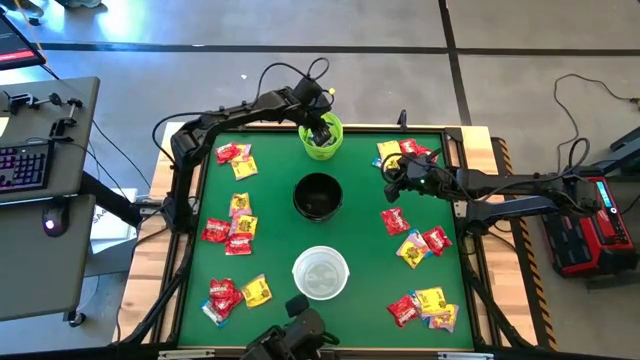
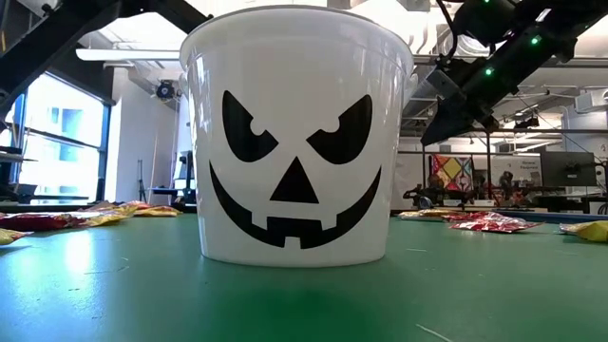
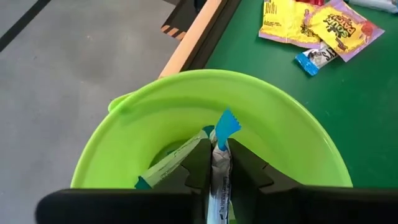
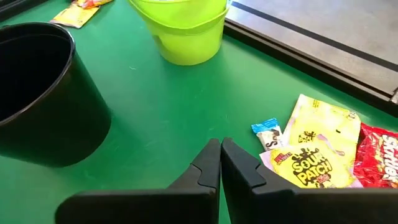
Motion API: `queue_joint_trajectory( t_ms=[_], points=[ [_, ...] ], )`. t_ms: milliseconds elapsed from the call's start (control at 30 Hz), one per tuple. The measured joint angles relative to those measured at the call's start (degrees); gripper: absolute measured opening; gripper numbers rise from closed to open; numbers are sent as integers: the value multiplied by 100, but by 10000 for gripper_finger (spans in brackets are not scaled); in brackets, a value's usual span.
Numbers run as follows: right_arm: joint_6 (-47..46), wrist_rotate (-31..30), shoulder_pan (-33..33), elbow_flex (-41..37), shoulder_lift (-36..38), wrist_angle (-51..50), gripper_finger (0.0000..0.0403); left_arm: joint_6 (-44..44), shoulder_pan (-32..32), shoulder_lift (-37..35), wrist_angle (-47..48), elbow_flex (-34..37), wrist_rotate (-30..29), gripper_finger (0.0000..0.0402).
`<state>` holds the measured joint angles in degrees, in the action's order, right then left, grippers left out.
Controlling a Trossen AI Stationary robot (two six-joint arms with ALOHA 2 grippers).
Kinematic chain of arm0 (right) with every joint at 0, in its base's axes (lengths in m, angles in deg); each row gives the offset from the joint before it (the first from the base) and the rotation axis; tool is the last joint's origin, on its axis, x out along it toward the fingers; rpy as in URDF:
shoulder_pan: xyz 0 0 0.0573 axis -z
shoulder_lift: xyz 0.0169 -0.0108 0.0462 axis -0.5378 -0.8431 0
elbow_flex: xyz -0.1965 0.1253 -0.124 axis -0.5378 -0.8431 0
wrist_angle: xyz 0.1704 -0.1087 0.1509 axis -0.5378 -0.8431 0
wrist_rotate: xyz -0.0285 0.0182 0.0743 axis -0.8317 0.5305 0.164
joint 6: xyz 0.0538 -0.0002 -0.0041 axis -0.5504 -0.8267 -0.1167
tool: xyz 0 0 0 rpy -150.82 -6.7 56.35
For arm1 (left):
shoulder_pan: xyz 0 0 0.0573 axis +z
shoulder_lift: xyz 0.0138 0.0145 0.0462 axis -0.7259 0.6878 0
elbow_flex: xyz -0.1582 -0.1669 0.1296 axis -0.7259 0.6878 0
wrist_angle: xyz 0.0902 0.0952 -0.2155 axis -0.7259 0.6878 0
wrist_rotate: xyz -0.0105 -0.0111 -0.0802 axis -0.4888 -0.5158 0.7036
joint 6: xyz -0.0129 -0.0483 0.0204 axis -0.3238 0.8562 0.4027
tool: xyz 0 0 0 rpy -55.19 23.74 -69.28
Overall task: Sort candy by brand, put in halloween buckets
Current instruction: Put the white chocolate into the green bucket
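Pale candy packet (image 3: 219, 174) in lime bucket (image 3: 186, 106)

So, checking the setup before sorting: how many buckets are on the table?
3, in a line down the table's middle: lime green bucket at the far edge, black bucket in the centre, white jack-o'-lantern bucket nearest. None appear hidden.

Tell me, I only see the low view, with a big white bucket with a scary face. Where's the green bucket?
Observer: The lime green bucket stands in line behind it, past the black bucket.
Operator: Is an arm there?
Observer: Yes, the left gripper hangs over the green one, its fingers pinching a pale blue-white packet.
Operator: And the other arm?
Observer: The right gripper is shut and empty, beside a yellow packet.
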<state>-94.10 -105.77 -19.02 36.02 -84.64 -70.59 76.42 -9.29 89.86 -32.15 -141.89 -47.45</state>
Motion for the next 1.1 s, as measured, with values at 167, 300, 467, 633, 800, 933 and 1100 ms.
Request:
queue_joint_trajectory(
  t_ms=[167, 300, 467, 633, 800, 933, 1100],
  points=[
    [-26, -52, 1, 0, 1, 0, 0, 0, 0, 0, 10, 0, -2, 69],
    [-25, -59, 1, 0, 1, 0, 0, 59, -13, -4, 7, 0, 0, 97],
    [-155, -272, 1, 0, 1, -3, 0, 107, -52, -9, 41, 0, -13, 116],
    [-480, -296, 0, 0, 0, -190, 20, 136, -163, -14, 0, 0, -15, 119],
    [-878, -277, 47, 0, 0, -507, 79, 147, -277, -78, -138, 0, -172, 120],
    [-1131, -21, 278, 0, -1, -566, 128, 113, -362, -228, -294, 13, -475, 120],
    [-1035, 327, 677, 0, 0, -564, 175, 399, -380, -539, -952, 489, -437, 120]
  ],
)
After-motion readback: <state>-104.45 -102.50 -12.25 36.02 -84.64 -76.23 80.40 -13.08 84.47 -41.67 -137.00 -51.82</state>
